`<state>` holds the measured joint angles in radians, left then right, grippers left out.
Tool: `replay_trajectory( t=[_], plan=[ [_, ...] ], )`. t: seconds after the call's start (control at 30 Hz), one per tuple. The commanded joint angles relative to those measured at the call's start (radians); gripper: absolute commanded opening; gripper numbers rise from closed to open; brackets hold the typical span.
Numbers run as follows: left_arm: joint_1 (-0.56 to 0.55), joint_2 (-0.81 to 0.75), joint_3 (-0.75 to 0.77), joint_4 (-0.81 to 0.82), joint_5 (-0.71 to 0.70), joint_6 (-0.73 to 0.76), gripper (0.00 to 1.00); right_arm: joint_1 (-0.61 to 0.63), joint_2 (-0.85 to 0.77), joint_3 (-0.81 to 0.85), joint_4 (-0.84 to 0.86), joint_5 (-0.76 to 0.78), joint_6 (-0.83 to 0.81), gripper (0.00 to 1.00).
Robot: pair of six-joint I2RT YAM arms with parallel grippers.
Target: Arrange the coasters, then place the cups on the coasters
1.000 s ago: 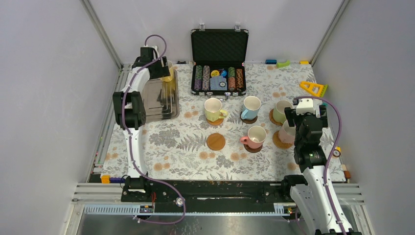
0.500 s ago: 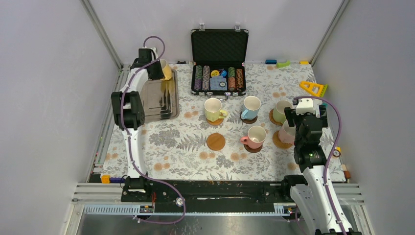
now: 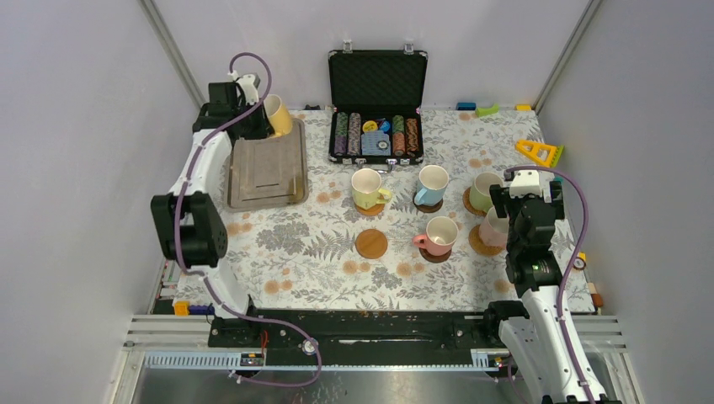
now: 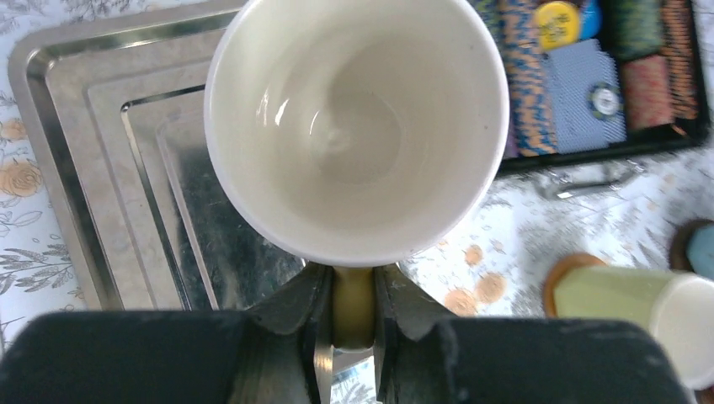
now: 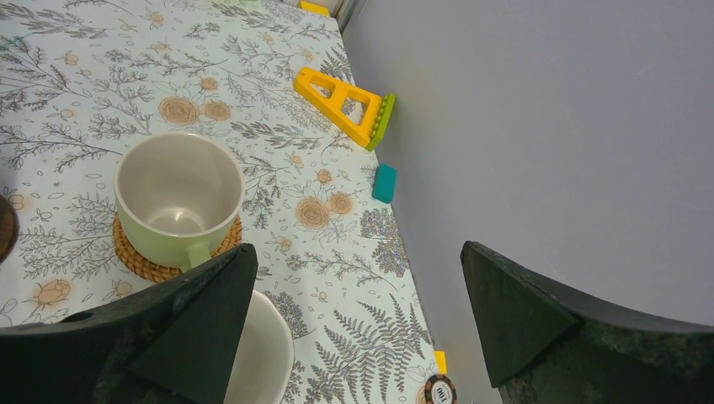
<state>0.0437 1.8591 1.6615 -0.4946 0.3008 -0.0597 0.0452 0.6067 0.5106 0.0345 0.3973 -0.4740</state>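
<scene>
Grey walls box in a table under a floral cloth (image 3: 295, 244). At the far left corner the left gripper (image 4: 354, 337) is pinched tight on the handle of the yellow cup (image 4: 354, 126). The cup looks lifted and tilted over the metal tray (image 4: 67, 168) (mouth facing the wrist camera). One coaster (image 3: 371, 244) sits bare mid-table, likely this cup's spot. The handle runs between the fingers (image 4: 313, 332), with the bowl just past their tips. The right gripper (image 5: 358, 286) gapes wide and empty near the green cup (image 5: 177, 194).

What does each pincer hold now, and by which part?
The left pincer grips the yellow mug by its handle. The right pincer is open and holds nothing.
</scene>
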Motion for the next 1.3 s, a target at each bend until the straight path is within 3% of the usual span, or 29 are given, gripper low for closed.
replay_trajectory(
  t=[0.0,0.23,0.4,0.63,0.77,0.93,1.27],
  plan=[
    [0.002,-0.186,-0.083,0.119,0.170,0.082,0.00,-0.007,-0.012,0.011,0.017,-0.020,0.008,1.00],
    [-0.038,-0.389,-0.292,0.130,0.322,0.257,0.00,-0.007,-0.018,0.010,0.016,-0.024,0.010,1.00],
    [-0.137,-0.553,-0.439,0.100,0.433,0.440,0.00,-0.007,-0.017,0.009,0.015,-0.027,0.010,1.00],
    [-0.321,-0.626,-0.469,-0.160,0.501,0.715,0.00,-0.007,-0.019,0.009,0.015,-0.028,0.009,1.00],
    [-0.446,-0.630,-0.505,-0.229,0.444,0.811,0.00,-0.008,-0.021,0.009,0.015,-0.031,0.010,1.00],
    [-0.574,-0.620,-0.581,-0.217,0.349,0.828,0.00,-0.009,-0.019,0.008,0.014,-0.035,0.012,1.00],
    [-0.692,-0.545,-0.679,0.044,0.225,0.666,0.00,-0.008,-0.016,0.009,0.012,-0.035,0.012,1.00]
  ],
)
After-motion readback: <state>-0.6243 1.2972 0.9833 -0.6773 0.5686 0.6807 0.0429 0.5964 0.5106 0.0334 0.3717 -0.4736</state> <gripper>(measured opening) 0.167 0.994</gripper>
